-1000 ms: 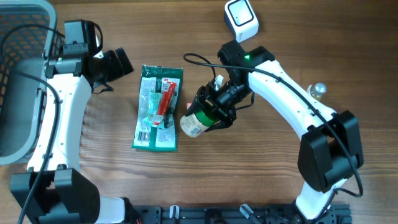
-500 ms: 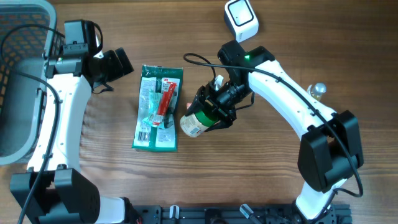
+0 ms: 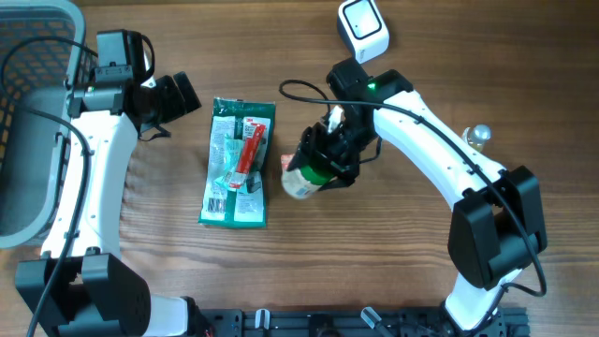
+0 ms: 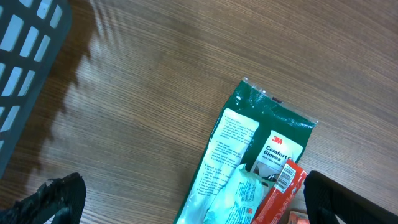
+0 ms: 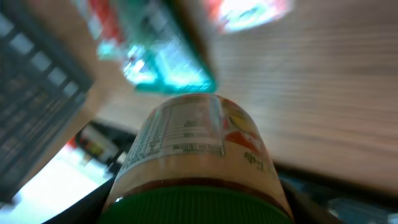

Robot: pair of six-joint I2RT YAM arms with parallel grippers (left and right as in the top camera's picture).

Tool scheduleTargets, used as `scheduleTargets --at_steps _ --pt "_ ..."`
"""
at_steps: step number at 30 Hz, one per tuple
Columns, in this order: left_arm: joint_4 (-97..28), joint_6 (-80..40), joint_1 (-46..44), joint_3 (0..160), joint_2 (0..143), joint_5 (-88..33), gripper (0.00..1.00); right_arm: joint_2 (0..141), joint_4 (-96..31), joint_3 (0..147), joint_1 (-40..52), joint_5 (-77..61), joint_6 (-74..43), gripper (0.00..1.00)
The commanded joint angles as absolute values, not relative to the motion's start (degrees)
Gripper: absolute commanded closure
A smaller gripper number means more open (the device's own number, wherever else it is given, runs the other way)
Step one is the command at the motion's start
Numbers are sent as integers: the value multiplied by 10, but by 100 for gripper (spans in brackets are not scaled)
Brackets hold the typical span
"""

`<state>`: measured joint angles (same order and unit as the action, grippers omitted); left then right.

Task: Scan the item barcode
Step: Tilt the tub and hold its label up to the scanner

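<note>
My right gripper (image 3: 328, 157) is shut on a jar (image 3: 301, 181) with a green lid and a pale printed label, held lying on its side above the table's middle. In the right wrist view the jar (image 5: 193, 146) fills the lower middle of the frame, its lid between the jaws of the right gripper (image 5: 193, 211) and its nutrition panel facing up. A white barcode scanner (image 3: 363, 28) stands at the table's far edge, beyond the jar. My left gripper (image 3: 178, 96) hangs open and empty to the left of a green glove packet (image 3: 239, 164).
A red packet (image 3: 251, 150) lies on the green glove packet. A grey basket (image 3: 28, 122) stands at the left edge, and its wall (image 4: 25, 56) shows in the left wrist view. A small silver knob (image 3: 479, 134) sits at the right.
The right gripper has turned and shifted the jar slightly to the right and toward the far edge. The left arm has not moved.
</note>
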<state>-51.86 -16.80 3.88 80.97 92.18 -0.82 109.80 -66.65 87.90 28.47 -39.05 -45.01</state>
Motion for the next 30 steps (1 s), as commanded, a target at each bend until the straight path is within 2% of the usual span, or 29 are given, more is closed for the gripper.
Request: scheduleTargets --at_steps 1,3,7,12,15,23,30 --pt "-517 -167 40 816 917 -13 0 1085 -653 885 286 -154 -447 91" --pt "-517 -167 40 816 917 -13 0 1085 -639 885 286 -68 -439 96" --pt "-517 -167 40 816 917 -13 0 1085 -610 929 267 -51 -233 96" --pt "-517 -167 40 816 917 -13 0 1085 -674 1101 235 -36 -182 96" --pt "-517 -167 40 816 917 -13 0 1085 -664 1178 222 -21 -156 96" --pt "-517 -167 40 816 917 -13 0 1136 -494 1181 213 159 -76 96" --pt "-517 -167 40 816 917 -13 0 1233 -310 1181 193 172 -77 96"
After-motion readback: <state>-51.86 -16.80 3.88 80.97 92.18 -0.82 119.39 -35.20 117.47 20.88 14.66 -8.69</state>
